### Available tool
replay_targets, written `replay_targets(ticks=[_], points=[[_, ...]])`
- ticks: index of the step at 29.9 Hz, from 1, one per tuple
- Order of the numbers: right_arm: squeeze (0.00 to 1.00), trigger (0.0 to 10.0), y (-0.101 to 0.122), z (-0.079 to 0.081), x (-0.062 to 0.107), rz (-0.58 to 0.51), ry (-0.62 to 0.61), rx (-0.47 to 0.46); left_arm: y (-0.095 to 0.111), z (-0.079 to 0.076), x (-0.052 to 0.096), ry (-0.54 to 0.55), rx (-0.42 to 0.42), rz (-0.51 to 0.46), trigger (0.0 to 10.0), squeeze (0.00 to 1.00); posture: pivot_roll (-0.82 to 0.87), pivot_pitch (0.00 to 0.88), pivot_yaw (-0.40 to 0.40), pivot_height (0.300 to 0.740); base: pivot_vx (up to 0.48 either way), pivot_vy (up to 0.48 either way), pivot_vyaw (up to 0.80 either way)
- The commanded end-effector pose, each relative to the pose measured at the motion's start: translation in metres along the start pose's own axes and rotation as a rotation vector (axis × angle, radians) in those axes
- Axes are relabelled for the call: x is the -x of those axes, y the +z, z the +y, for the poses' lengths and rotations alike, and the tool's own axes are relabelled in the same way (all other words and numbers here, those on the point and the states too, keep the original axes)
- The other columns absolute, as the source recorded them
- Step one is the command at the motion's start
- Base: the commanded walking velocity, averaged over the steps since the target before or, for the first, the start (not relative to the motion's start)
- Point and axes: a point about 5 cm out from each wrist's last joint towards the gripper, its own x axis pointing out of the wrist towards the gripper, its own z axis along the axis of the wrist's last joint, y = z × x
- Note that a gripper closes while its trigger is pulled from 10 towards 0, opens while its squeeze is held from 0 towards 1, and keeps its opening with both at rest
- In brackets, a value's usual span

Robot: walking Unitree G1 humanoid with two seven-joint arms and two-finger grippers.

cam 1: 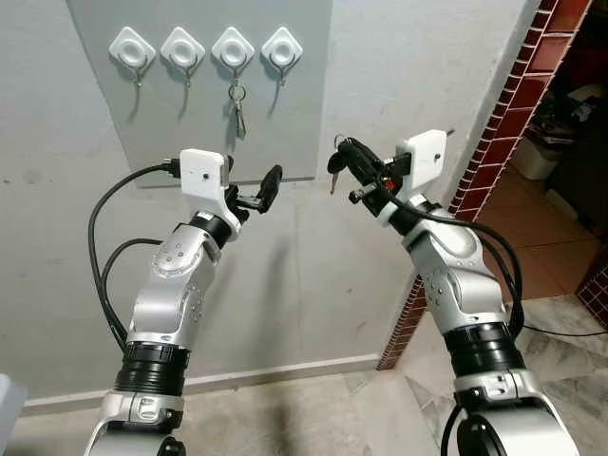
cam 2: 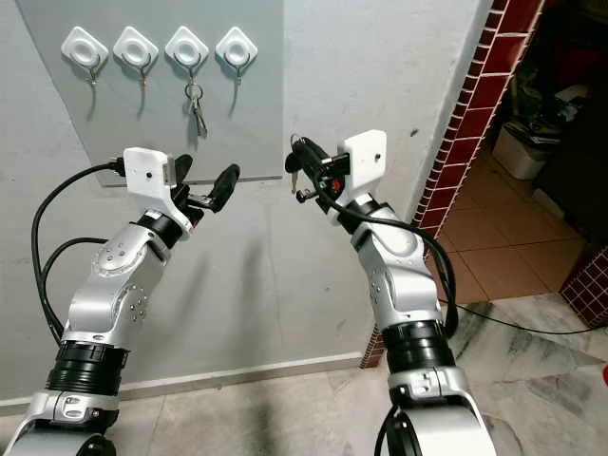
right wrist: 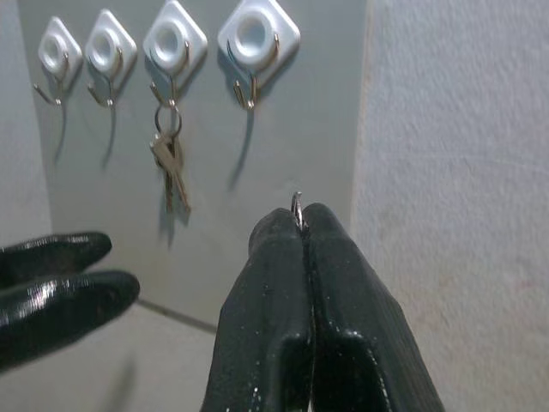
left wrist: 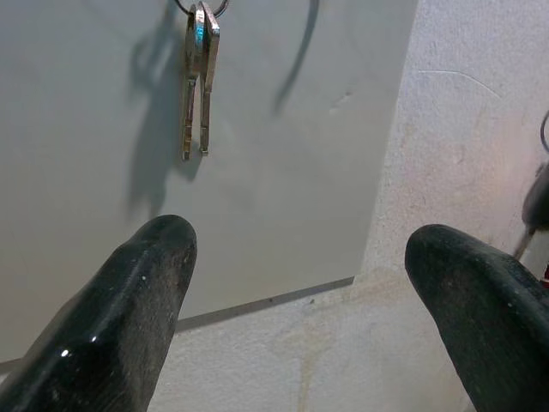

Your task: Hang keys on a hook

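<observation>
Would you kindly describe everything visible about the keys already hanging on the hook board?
The hanging keys are two slim, silvery metal keys on a small metal ring. The ring is looped over the third hook from the left, a bent metal hook under a white diamond-shaped base. The keys hang straight down, pressed close together against the pale grey board, casting a shadow on it. Nothing else touches them; the left end effector is below them, open.

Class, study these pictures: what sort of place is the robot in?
Probably a home entryway or hallway: a grey wall panel carrying four white diamond-shaped key hooks, a red brick-tiled doorway edge, and a marble-patterned tiled floor.
</observation>
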Motion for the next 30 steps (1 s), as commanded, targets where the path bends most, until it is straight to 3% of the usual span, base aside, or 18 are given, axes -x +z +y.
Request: replay_targets(ticks=[1,20,30], points=[[0.00,10.0,0.007,0.001,-0.007,-0.034,0.020,-0.006,0.006,-0.003,-0.001,-0.018,0.001,-0.018,10.0,0.00,-0.07,0.000,0.004,0.740,0.000,0.000,0.00],[0.00,10.0,0.016,0.027,-0.043,-0.098,0.159,-0.072,0.012,-0.002,-0.003,-0.026,-0.004,-0.027,10.0,0.00,-0.05,0.000,0.015,0.740,0.000,0.000,0.00],[0.00,10.0,0.019,0.031,-0.059,-0.100,0.175,-0.105,0.013,-0.003,-0.003,-0.024,-0.004,-0.029,10.0,0.00,-0.05,0.000,0.014,0.740,0.000,0.000,0.00]])
